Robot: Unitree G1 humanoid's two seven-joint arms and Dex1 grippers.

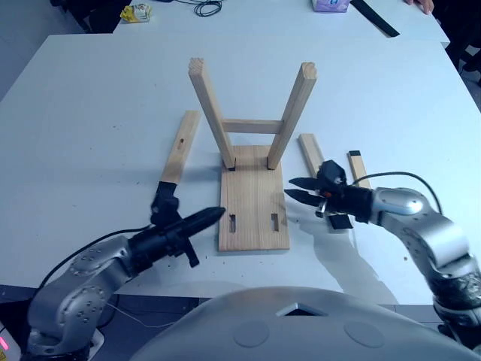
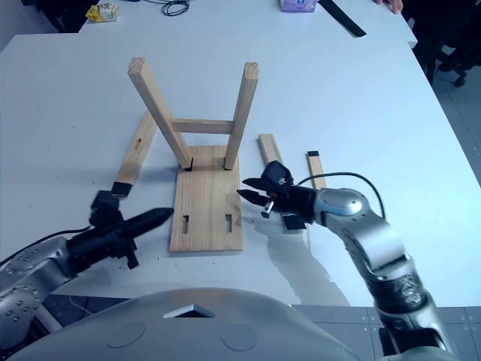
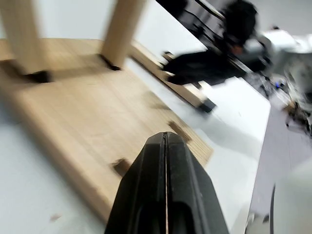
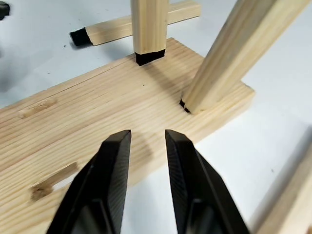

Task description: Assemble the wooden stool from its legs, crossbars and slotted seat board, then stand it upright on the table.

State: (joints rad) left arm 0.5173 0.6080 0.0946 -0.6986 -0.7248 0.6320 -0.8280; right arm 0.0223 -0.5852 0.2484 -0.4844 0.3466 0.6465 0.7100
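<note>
Seat board [image 1: 254, 197] lies between left gripper [image 1: 217, 214] and right gripper [image 1: 290, 187], seemingly untouched.

We find the seat board [image 1: 254, 199] lying flat on the table [image 1: 90, 113], near its front middle. Two legs [image 1: 213, 113] stand in the board's far slots, with a crossbar [image 1: 252, 126] between them. A loose leg [image 1: 180, 147] lies left of the board. A loose bar [image 1: 310, 154] lies just right of it, and a second bar [image 1: 359, 168] farther right. Our left gripper [image 1: 210, 217] sits at the board's near left edge, and our right gripper [image 1: 299, 189] just beside its right edge.
</note>
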